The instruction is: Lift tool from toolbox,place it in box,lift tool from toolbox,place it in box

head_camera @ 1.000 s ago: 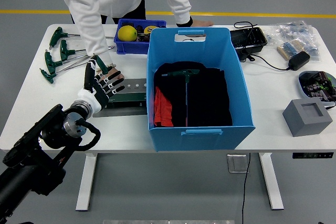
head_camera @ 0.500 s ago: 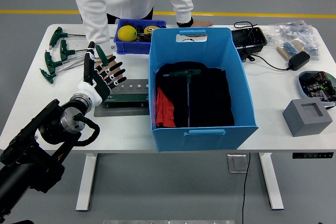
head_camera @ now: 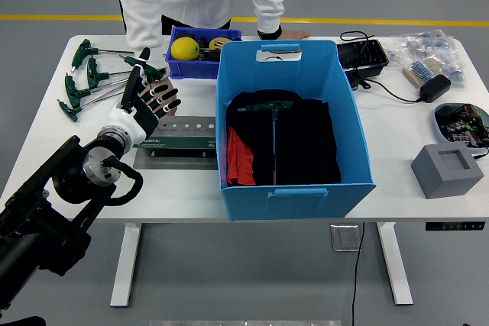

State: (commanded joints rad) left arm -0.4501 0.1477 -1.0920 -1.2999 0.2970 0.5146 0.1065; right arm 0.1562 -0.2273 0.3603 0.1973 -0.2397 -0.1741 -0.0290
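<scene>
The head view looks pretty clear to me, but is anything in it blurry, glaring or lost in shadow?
Head view: lighting is even and soft, with no harsh glare on the white table. The left hand is sharp enough to count its spread fingers. Inside the blue box the dark cloth swallows detail, though the green T-handle tool on it reads clearly. The packets at far right are too small to identify.
</scene>
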